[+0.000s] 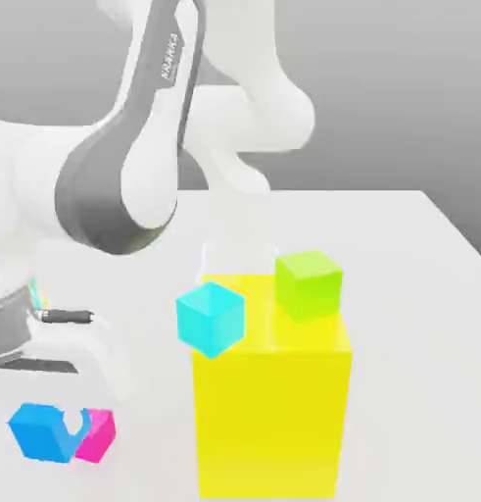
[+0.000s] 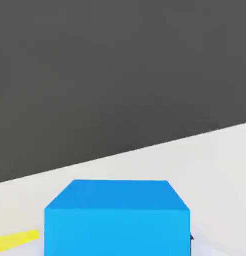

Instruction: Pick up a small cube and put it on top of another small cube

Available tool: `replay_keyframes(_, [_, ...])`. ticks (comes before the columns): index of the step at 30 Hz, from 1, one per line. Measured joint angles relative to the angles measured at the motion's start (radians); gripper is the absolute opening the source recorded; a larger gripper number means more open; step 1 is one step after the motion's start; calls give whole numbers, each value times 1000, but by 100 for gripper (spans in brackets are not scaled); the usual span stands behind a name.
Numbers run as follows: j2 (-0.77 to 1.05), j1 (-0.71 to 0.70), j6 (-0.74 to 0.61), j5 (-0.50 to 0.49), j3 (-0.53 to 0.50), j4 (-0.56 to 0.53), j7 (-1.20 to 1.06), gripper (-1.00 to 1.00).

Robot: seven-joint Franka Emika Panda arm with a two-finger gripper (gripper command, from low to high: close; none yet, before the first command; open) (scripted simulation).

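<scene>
Blue, deep and plain, marks the small cube (image 1: 43,431) I am working with, low at the exterior view's left. My tool (image 1: 73,422) is closed on it, a pale fingertip covering part of its side. I can't tell whether the cube touches the desk (image 1: 410,392).

Just beside it, toward the exterior view's right, is the magenta cube (image 1: 97,436), partly hidden; I can't tell whether the two touch. The arm (image 1: 117,186), white and grey, looms above them.

Farther right stands the big yellow block (image 1: 271,422), upright on the desk. A cyan cube (image 1: 211,319) overlaps its upper front corner and a lime-green cube (image 1: 308,284) its upper right part; I can't tell what either rests on.

The hand view gives me what the exterior view doesn't: the blue cube close up, two faces unobstructed, plus a slanting desk edge against dark grey. The exterior view adds the magenta, cyan and lime-green cubes.
</scene>
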Motion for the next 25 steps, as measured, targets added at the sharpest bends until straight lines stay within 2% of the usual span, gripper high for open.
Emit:
replay_keyframes(5, [-175,141,-198,-48,81,12,120,-100])
replay_keyframes(9, [-320,197,-244,-106,100,-57,234,-100])
replay_keyframes(17, [-601,185,-227,-268,235,-271,502,-100])
replay_keyframes(21, [-585,179,-82,-291,250,-389,537,-100])
replay_keyframes(22, [-575,176,-51,-290,253,-410,537,100])
replay_keyframes(25, [-575,176,-51,-290,253,-410,537,100])
